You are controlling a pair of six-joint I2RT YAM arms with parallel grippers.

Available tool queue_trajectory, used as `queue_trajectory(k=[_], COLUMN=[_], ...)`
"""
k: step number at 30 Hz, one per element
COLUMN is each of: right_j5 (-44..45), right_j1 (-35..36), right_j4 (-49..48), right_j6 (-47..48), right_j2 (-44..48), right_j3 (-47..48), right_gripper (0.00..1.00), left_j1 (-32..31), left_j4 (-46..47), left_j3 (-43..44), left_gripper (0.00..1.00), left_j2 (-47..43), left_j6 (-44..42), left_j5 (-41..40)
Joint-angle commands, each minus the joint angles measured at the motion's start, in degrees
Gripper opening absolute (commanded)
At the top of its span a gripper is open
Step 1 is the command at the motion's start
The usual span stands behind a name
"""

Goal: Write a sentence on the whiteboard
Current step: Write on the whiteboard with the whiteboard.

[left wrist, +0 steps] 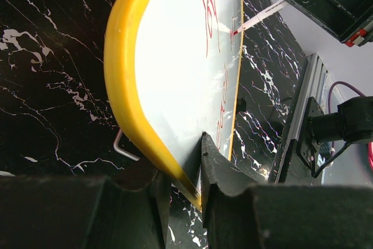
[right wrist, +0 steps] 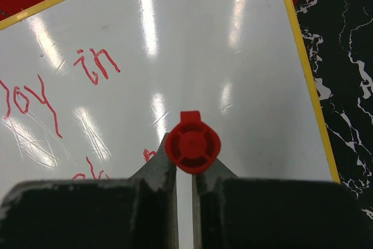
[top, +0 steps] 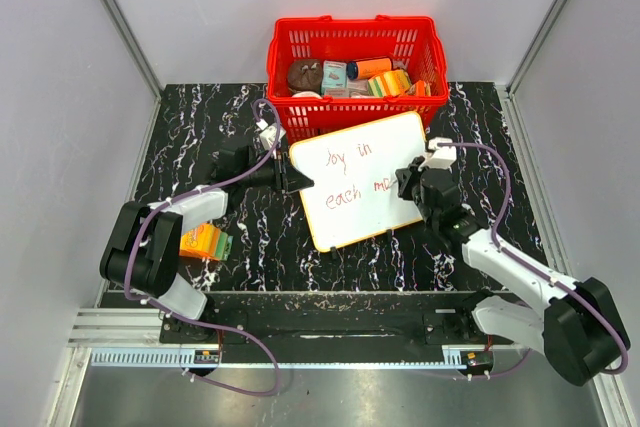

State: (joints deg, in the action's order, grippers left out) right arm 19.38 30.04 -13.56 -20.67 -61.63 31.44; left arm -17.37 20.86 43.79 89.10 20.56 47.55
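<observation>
Centrally on the black, white-veined marbled table (top: 250, 247), a flat white rectangular whiteboard (top: 372, 152) with a thin orange-yellow rim and rounded corners is seen. It is turned at an angle, and its far edge lies just in front of the red plastic mesh basket (top: 300, 47) that is filled with small packets and tins. A thin bent metal wire (left wrist: 123, 148) is visible beneath the board's left side in the left wrist view.

The sentence (top: 345, 175) is written in thin red handwritten marker strokes in two lines. "Joy in" can be read in the upper line and "each" in the lower. The letters after that are partly hidden by the right arm.

The left gripper (top: 297, 179) is clamped on the board's left rim, and the yellow edge is pinched between its two dark fingers (left wrist: 217, 158). The right gripper (right wrist: 185, 164) is closed on a marker (right wrist: 192, 146) with a round red end cap, which is held tilted between the fingers over the right part of the board. From the left wrist view, the marker's white barrel and red tip are seen meeting the board's surface near its right edge.

An orange carton (top: 203, 242) with a green end is laid on the table near the left arm, well apart from the board.
</observation>
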Motion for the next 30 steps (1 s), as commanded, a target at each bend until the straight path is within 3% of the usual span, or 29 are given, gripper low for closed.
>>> queue_trajectory(k=[1, 16, 30], right_j5=[2.7, 0.9, -1.1], right_j1=[-0.8, -1.3, -1.3], right_j4=[-0.5, -2.7, -0.6], right_j6=[1.4, 2.0, 3.6], right_j2=[-1.7, -2.0, 12.5], right_j3=[3.7, 5.3, 1.1], right_gripper=[0.0, 0.0, 0.0], left_j1=[-1.4, -1.4, -1.4], left_j4=[-3.5, -3.5, -8.5], left_j3=[-0.5, -0.5, 2.2], left_gripper=[0.0, 0.0, 0.0], left_j2=[2.2, 2.2, 1.9], left_j6=[-10.6, -10.7, -15.1], left_j5=[-7.6, -7.7, -9.8])
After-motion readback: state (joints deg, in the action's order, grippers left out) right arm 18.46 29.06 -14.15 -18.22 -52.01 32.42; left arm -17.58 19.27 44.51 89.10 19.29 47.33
